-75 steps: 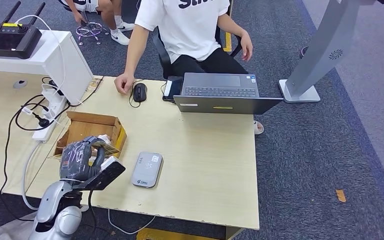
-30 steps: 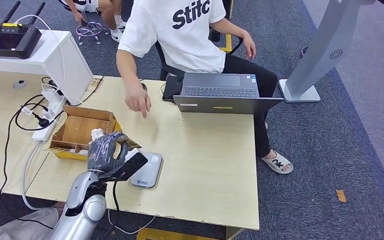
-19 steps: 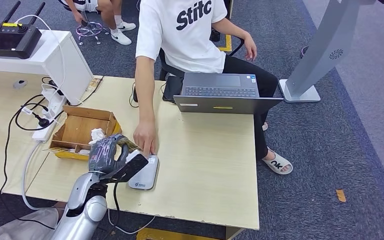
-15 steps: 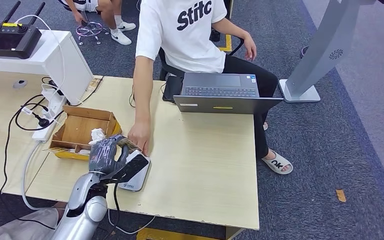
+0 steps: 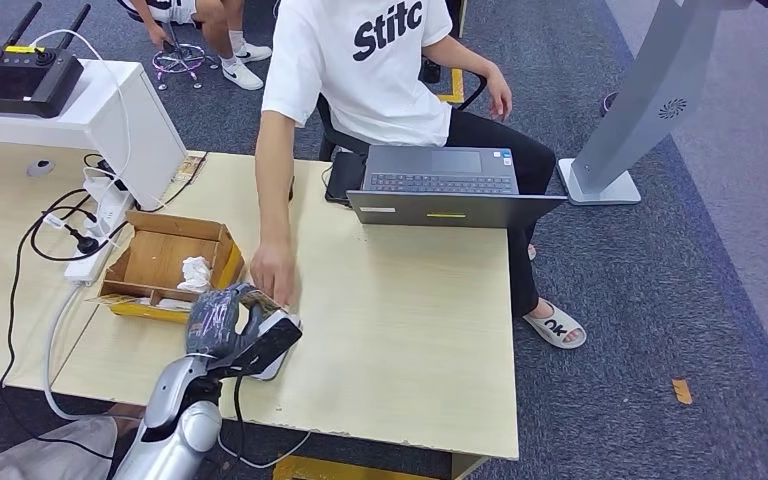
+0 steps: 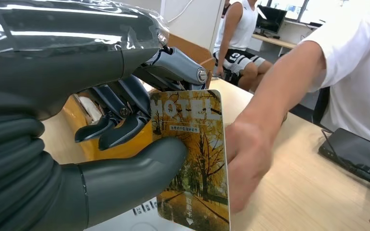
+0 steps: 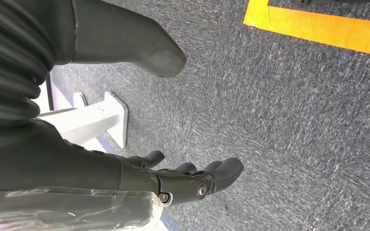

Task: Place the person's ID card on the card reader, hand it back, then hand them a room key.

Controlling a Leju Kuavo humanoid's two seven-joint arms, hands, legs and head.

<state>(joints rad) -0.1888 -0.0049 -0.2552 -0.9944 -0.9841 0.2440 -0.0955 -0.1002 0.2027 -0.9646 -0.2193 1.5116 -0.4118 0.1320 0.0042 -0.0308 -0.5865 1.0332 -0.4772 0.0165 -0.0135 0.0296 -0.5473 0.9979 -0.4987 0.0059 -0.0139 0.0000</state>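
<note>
Left hand [image 6: 101,144]: pinches hotel card [image 6: 195,159] over card reader [image 5: 278,352]; person's hand [image 5: 272,272] close beside. Right hand [image 7: 183,180]: hangs empty, fingers apart. Advice: hold card steady, release only once grasped.

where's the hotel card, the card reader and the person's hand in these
hotel card [image 6: 195,159], left wrist view, on its printed face with the autumn trees
card reader [image 5: 276,362], head view, on the pale edge showing under the card
person's hand [image 5: 272,272], head view, on the back of the hand
</note>
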